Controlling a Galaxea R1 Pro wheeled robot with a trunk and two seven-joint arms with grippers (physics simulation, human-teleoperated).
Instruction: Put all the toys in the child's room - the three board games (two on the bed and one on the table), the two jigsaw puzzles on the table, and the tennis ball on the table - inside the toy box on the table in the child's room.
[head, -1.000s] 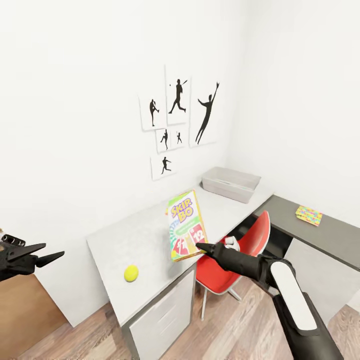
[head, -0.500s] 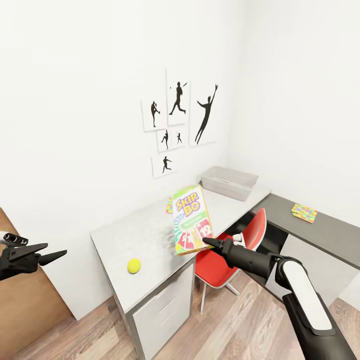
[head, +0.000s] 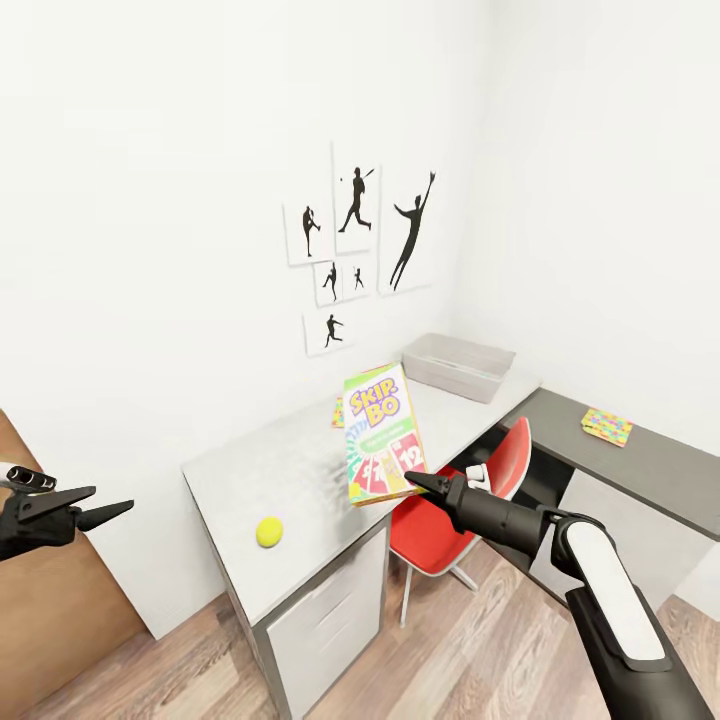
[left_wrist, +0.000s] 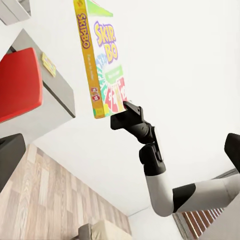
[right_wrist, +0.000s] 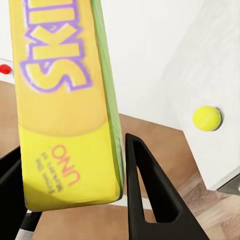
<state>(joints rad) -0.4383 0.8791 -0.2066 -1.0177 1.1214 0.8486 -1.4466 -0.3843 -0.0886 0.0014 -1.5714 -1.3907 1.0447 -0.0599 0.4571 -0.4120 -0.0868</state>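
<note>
Mid-carry: right gripper (head: 412, 481) clamps SKIP-BO (head: 380, 433) upright by its lower edge. Toy box (head: 459, 366) lies well beyond it; next, reach over and release inside.

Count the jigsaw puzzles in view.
2. One puzzle lies on the dark cabinet top at right; the other peeks out behind the Skip-Bo box held by the right hand, mostly hidden.
</note>
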